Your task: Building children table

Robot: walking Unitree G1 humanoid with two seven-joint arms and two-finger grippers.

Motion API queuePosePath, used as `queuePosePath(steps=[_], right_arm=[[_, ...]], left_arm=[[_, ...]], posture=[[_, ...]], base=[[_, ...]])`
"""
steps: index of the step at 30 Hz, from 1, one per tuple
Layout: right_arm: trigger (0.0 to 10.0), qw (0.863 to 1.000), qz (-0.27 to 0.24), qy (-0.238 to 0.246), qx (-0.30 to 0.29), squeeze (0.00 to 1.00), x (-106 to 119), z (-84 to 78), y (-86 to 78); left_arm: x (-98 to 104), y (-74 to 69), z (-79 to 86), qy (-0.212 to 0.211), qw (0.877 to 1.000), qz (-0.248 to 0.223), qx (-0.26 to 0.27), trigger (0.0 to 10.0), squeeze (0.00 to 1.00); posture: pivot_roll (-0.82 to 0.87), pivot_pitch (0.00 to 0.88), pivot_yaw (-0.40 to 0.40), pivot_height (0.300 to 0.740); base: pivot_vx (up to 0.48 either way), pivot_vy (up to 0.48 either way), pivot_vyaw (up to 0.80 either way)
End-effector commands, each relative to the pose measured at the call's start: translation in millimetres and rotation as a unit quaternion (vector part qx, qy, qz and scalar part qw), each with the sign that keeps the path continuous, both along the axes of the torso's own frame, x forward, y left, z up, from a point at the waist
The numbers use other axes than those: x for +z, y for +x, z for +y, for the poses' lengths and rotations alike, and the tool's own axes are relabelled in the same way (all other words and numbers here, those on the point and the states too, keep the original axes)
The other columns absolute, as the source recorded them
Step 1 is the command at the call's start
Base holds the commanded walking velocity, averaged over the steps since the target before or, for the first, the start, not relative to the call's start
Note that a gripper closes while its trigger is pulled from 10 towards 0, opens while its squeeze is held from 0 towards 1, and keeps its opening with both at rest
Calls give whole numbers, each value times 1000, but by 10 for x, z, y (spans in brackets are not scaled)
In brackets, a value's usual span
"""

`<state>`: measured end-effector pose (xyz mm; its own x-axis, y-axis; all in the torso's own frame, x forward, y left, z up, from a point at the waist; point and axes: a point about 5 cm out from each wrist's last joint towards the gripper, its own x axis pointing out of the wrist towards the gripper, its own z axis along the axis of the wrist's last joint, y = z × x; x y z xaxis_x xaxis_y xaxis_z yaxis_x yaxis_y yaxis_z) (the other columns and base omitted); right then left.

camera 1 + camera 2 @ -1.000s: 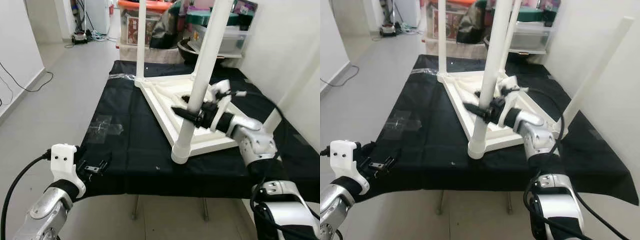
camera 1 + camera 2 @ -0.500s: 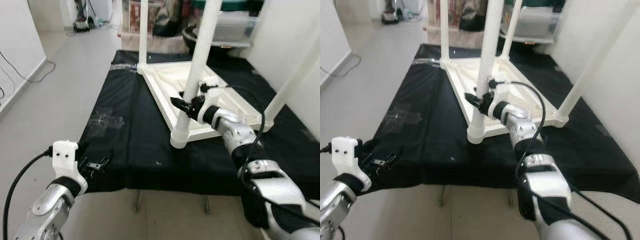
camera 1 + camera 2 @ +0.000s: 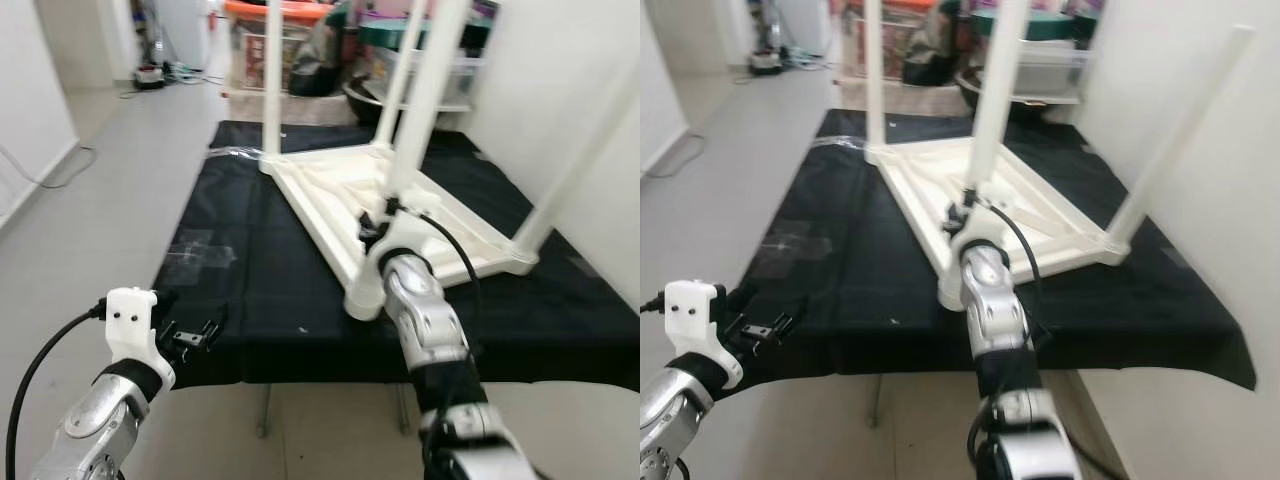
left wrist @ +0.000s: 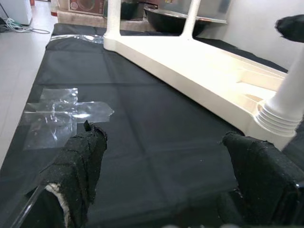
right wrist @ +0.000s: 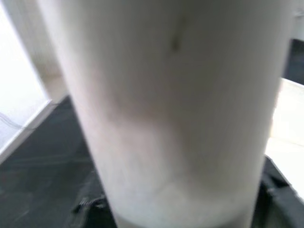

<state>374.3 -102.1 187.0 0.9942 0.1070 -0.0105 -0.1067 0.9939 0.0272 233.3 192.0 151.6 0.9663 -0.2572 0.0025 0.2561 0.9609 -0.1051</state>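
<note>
A white children's table [image 3: 325, 185] lies upside down on a black cloth-covered bench [image 3: 260, 300], with its legs pointing up. My right gripper [image 3: 373, 224] is clamped around the near leg [image 3: 418, 125] a little above its socket. The right wrist view shows that leg [image 5: 175, 109] very close, with a black finger [image 5: 280, 199] at its edge. My left gripper [image 4: 161, 137] hovers open over the bench's near left edge [image 3: 190, 335], well apart from the table. Nothing lies between its fingers [image 4: 80, 161].
Clear tape [image 3: 200, 250] is stuck to the cloth on the left. Storage boxes [image 3: 270, 30] and a dark bowl [image 3: 362, 95] crowd the floor behind the bench. A white wall [image 3: 560, 70] runs close along the right. Open grey floor [image 3: 110, 170] lies to the left.
My right arm has turned, so my right forearm now runs up the middle of the picture. The right gripper stays on the near leg. The left gripper has held its place.
</note>
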Motion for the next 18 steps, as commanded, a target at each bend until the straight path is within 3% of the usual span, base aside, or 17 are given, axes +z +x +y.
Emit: queuePosePath(steps=[1,2,5,6,7,8,9,10,11,12,18], right_arm=[[10000,999,-28,4,30,1000,170,17,32],[10000,998,-48,3,50,1000,286,7,46],[10000,996,-58,2,64,1000,354,6,51],[10000,991,-75,21,111,0,475,-11,64],[10000,991,-75,21,111,0,475,-11,64],[10000,969,-94,22,226,0,553,-7,22],[10000,969,-94,22,226,0,553,-7,22],[10000,889,-80,11,451,0,483,-48,-141],[10000,857,-61,4,512,0,400,-68,-198],[10000,843,-49,2,536,0,348,-81,-220],[10000,828,-39,-20,559,0,242,-17,-238]], left_arm=[[-48,2,-5,-3,1000,8,2,10000,0],[-48,2,-7,-3,1000,7,2,10000,0],[-48,2,-8,-4,1000,7,3,10000,0],[-47,2,-6,-4,1000,6,3,10000,0],[-47,2,-6,-4,1000,6,3,10000,0],[-46,8,-9,-6,1000,5,1,10000,0],[-46,8,-9,-6,1000,5,1,10000,0],[-44,19,-17,-8,1000,5,-4,10000,0],[-44,23,-19,-8,1000,6,-6,10000,0],[-44,24,-20,-8,1000,6,-7,10000,0],[-42,22,-21,-8,1000,6,-8,10000,0]], posture=[[123,0,-129,740],[123,0,-129,740],[123,0,-129,740],[122,0,-130,740],[122,0,-130,740],[116,0,-126,740],[116,0,-126,740],[123,0,-129,740],[123,0,-129,740],[123,0,-129,740],[131,0,-133,740]], base=[[0,0,0],[0,0,0],[0,0,0],[0,0,0],[0,0,0],[0,0,0],[0,0,0],[0,0,0],[0,0,0],[0,0,0],[0,0,0]])
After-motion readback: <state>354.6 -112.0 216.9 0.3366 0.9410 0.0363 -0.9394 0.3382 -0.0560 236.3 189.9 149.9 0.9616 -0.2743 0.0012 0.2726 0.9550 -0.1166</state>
